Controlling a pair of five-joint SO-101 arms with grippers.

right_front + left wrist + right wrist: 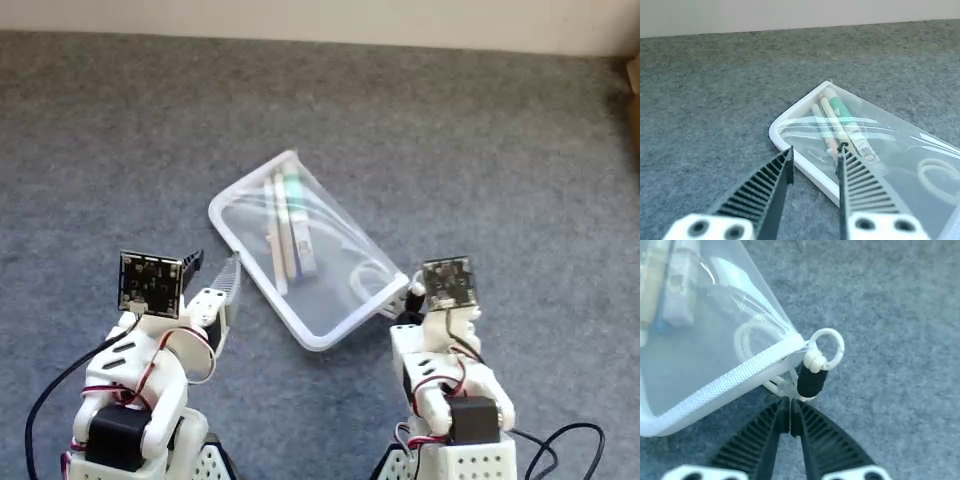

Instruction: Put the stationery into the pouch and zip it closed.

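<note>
High view: a clear plastic pouch with white edging (330, 305) lies at a slant on the grey felt-covered desk (450, 150), between the two arms and near them. Inside it sits the stationery (290, 235), a few pale pens and sticks lying side by side toward the pouch's far left end, one with a green band. A white cord loop (747, 335) lies inside toward the near right end.

The left tool (218, 258) hangs just beside the pouch's near left edge. From the left wrist its fingers stand apart and hold nothing, their tips over the white rim.

The right tool (410, 292) is at the pouch's right corner. From the right wrist its fingers are pressed together, tips right up against the base of the zip pull, a short black bead (811, 382) carrying a white ring (827, 347) that sticks out past the corner onto the desk. Whether anything is pinched between the tips I cannot tell
</note>
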